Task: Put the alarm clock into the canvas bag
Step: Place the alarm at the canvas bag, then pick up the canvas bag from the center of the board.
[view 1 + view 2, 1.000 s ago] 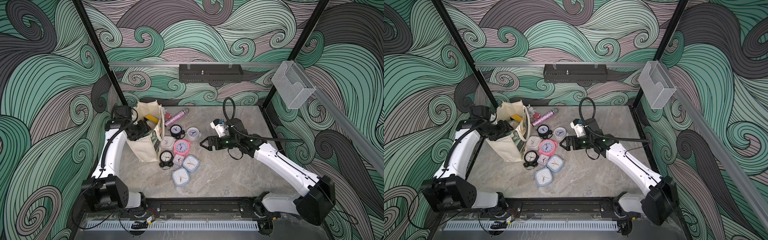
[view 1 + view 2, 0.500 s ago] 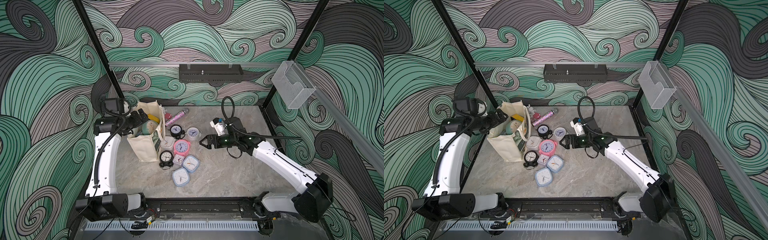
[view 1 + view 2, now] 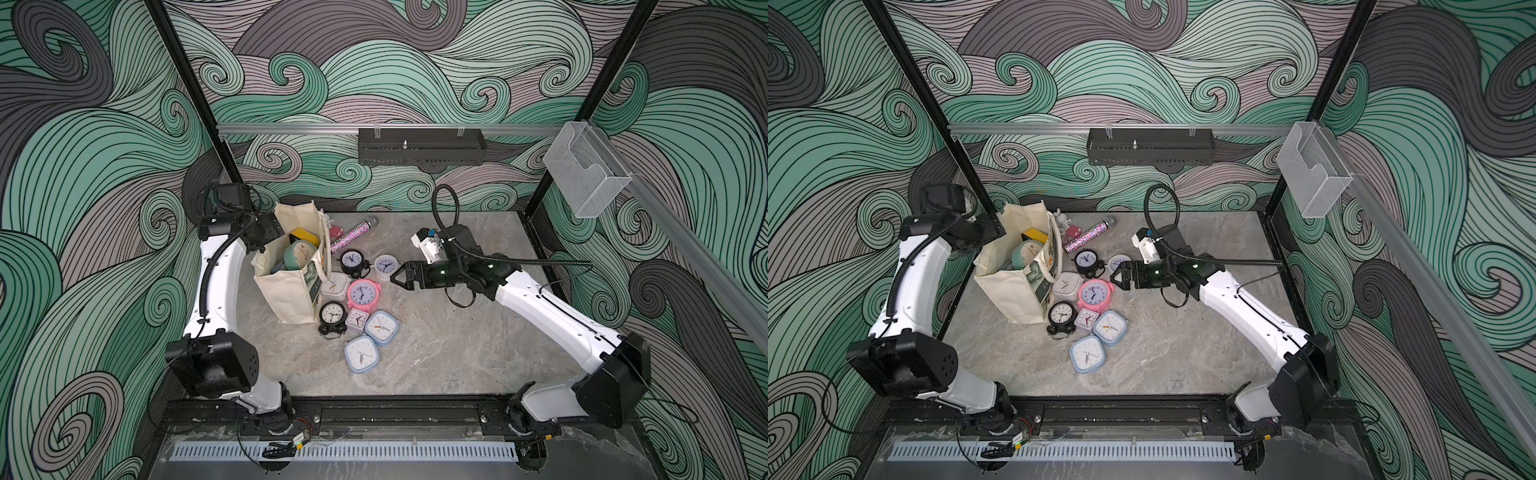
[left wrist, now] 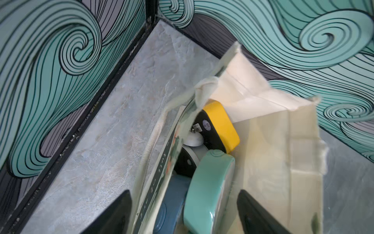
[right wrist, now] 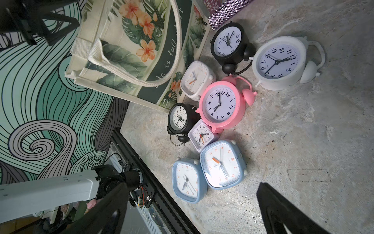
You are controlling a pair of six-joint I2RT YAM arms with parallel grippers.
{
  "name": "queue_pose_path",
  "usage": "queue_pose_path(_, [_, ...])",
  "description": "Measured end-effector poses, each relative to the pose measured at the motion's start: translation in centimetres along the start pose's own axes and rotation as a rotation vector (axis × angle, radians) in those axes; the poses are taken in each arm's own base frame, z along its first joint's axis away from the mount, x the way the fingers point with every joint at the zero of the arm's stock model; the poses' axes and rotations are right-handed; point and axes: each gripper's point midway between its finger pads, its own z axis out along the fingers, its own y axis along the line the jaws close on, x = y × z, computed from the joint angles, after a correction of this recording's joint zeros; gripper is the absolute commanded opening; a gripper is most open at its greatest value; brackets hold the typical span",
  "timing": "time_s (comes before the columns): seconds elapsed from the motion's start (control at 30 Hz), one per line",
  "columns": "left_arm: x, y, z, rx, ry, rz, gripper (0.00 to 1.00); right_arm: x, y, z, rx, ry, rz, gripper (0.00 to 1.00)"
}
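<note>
Several clocks [image 4: 220,125] inside canvas bag [image 3: 286,291], teal clock [image 4: 206,192] topmost; left and right jaws apart, empty.

Eight alarm clocks [image 5: 219,105] lie out: three white, two black, two blue, one pink; one canvas bag [image 3: 286,291]; one glitter tube [image 3: 351,235].

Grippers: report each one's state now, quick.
Left gripper: open at the rim of the canvas bag, holding nothing.
Right gripper: open, empty.
</note>
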Motion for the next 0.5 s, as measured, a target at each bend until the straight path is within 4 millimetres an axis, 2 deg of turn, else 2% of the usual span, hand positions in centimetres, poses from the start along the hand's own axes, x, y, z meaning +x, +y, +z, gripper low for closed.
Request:
queue_pose_path(0.13, [0.3, 0.5, 2.2, -0.024, 0.041, 0.003, 0.39, -1.3, 0.5, 1.0, 0.000, 0.010, 0.018, 1.00])
queue_pose_path(0.3, [1.0, -1.0, 3.0, 0.072, 0.080, 0.001, 0.08, -3.6, 1.9, 3.2, -0.009, 0.031, 0.035, 1.00])
queue_pose_path(0.43, [2.2, -2.3, 3.1, 0.149, 0.114, -0.007, 0.00, -5.8, 3.1, 5.0, -0.024, 0.028, 0.044, 0.99])
queue_pose_path(0.5, [2.9, -2.9, 2.9, 0.184, 0.118, -0.011, 0.00, -6.9, 3.7, 6.0, -0.034, 0.027, 0.052, 0.97])
